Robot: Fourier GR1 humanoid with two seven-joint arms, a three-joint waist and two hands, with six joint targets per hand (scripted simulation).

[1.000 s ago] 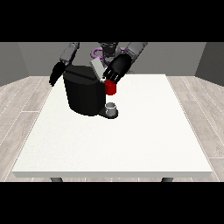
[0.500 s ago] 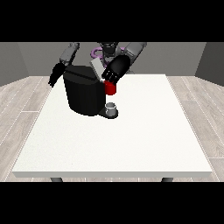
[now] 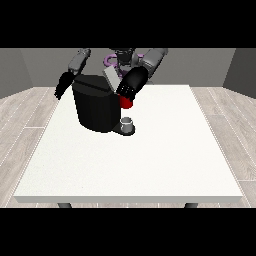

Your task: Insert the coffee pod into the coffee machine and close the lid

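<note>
The black coffee machine [image 3: 95, 107] stands on the white table [image 3: 150, 160] at its back left. Its grey lid [image 3: 112, 78] is tilted up above the top. The hand at the view's right [image 3: 130, 87] hovers at the machine's upper front corner, just over a red thing at the machine [image 3: 126, 103]. A small grey thing [image 3: 128, 123] sits on the machine's base below it. The hand at the view's left [image 3: 64, 86] hangs beside the machine's far left side with its fingers straight and holds nothing.
The robot's torso [image 3: 125, 56] is behind the machine, at the table's far edge. The white tabletop spreads out to the right of the machine and towards the camera. A grey wood floor surrounds the table.
The hand at the view's right has shifted slightly at the machine's top front corner. The other hand and the machine are where they were.
</note>
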